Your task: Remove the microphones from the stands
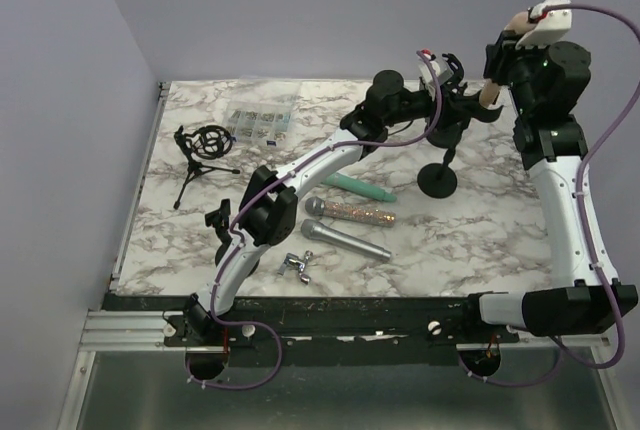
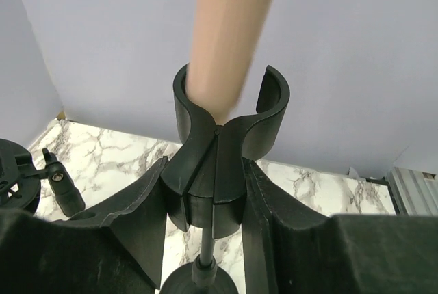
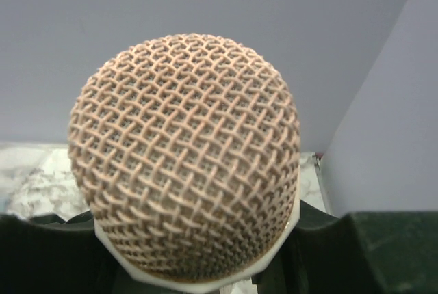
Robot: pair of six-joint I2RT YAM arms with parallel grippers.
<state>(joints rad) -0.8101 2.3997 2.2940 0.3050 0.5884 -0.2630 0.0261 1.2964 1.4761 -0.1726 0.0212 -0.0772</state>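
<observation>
A peach-coloured microphone (image 1: 492, 93) points up and to the right from the black desk stand (image 1: 438, 180) at the back right. My left gripper (image 1: 452, 115) is shut on the stand's clip mount. In the left wrist view its fingers (image 2: 130, 219) press both sides of the U-shaped clip (image 2: 229, 126), and the microphone's handle (image 2: 229, 34) rises from the clip's mouth. My right gripper (image 1: 500, 70) is shut on the microphone. Its mesh head (image 3: 185, 157) fills the right wrist view and hides most of the fingers (image 3: 383, 253).
Three loose microphones lie mid-table: teal (image 1: 358, 187), gold glitter (image 1: 350, 212) and silver (image 1: 345, 240). A small tripod with a shock mount (image 1: 200, 155) and a clear plastic box (image 1: 258, 122) are at the back left. A metal piece (image 1: 298, 265) and a black clip (image 1: 218, 218) lie by the left arm.
</observation>
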